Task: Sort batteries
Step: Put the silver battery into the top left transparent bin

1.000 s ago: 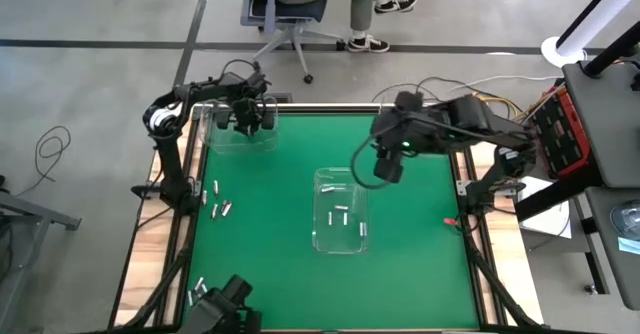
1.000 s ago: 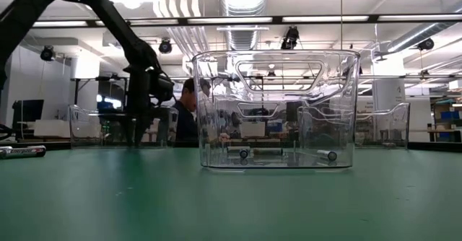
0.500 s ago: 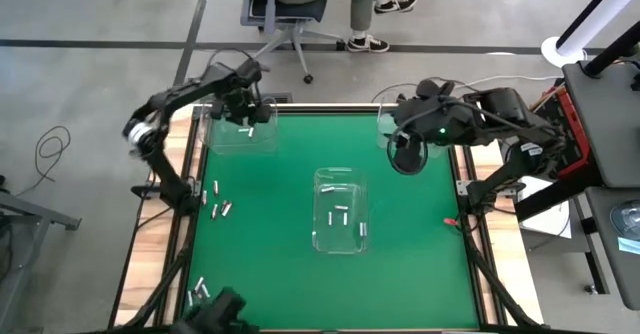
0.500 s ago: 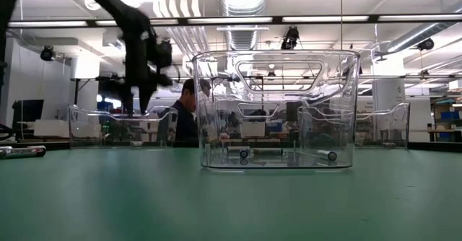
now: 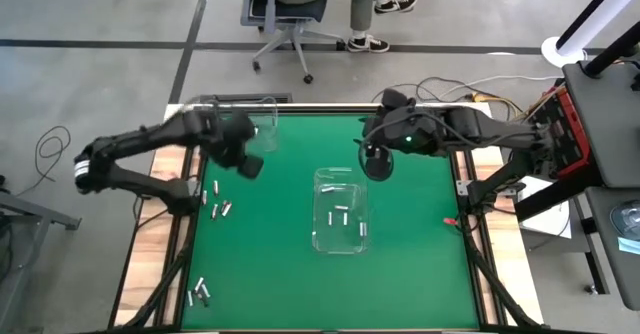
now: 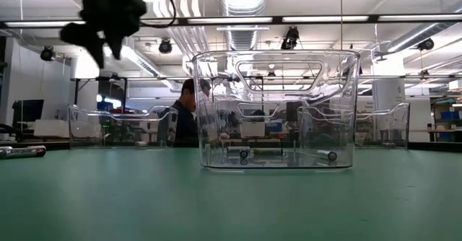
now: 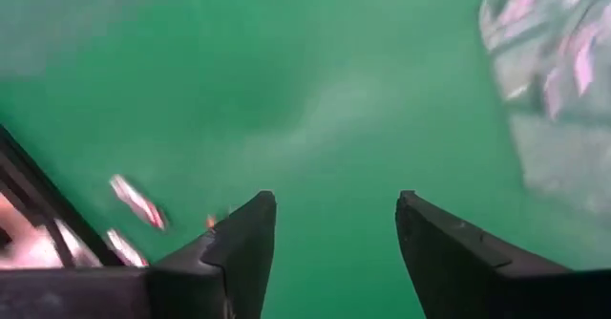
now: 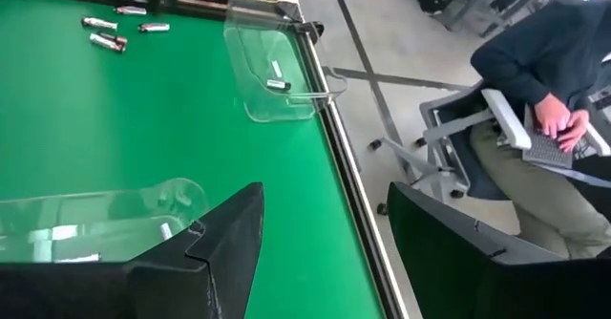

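Note:
Several small silvery batteries (image 5: 216, 202) lie loose on the green mat near the table's left edge, with more (image 5: 199, 292) at the near left corner. Others lie on the floor of the clear centre bin (image 5: 322, 180). A second clear bin (image 8: 272, 80) at the far left holds two batteries (image 8: 277, 74). My left gripper (image 5: 248, 162) hangs open high above the mat, between that bin and the loose batteries, with nothing between its fingers (image 7: 250, 225). My right gripper (image 5: 377, 162) hovers open just beyond the centre bin's far right corner, also empty.
A single battery (image 6: 22, 152) shows at the far left of the low view. A person sits on an office chair (image 5: 290, 14) beyond the table's far edge. Bare green mat (image 5: 420, 264) lies right of the centre bin and in front of it.
My left gripper has risen from the far-left bin, swung toward the table's near edge and now hangs high over the mat. My right gripper went toward the far right corner, then came back toward the left, ending near the centre bin's far side.

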Available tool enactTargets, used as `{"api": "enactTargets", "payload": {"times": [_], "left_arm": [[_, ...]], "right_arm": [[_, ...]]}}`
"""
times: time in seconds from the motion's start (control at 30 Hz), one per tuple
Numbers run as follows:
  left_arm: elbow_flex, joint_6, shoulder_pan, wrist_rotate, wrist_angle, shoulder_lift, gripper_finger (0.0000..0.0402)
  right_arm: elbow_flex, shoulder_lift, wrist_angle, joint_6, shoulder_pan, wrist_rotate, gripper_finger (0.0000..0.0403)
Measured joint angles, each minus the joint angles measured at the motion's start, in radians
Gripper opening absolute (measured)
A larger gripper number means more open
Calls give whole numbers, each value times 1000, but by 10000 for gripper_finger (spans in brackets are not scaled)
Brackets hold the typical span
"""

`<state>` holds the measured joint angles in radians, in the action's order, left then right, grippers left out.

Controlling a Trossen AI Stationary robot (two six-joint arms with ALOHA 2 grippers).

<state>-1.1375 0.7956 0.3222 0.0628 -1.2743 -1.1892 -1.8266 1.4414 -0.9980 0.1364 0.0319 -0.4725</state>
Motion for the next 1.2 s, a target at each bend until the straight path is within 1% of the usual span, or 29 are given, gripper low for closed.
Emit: {"api": "enactTargets", "payload": {"times": [0.1,0.17,0.23,0.33,0.5,0.63,0.77,0.87,1.2], "left_arm": [[102,132,-107,6,3,12,208],[168,175,-161,4,16,10,211],[235,190,-193,8,43,1,212],[325,191,-201,33,118,-17,208],[437,175,-190,33,226,-44,194],[483,154,-190,24,240,-71,183],[519,132,-190,16,303,-91,175],[524,130,-190,26,344,-110,170],[520,103,-192,32,352,-201,158]], "right_arm": [[11,0,7,-41,1,0,212],[11,0,12,-111,6,0,208],[11,0,11,-190,11,-1,204],[11,0,9,-306,31,0,198],[16,1,9,-393,94,0,188],[18,2,17,-450,133,0,181],[26,2,30,-492,141,-1,174],[29,2,58,-501,140,-3,169],[30,2,73,-483,140,-9,152]]}}
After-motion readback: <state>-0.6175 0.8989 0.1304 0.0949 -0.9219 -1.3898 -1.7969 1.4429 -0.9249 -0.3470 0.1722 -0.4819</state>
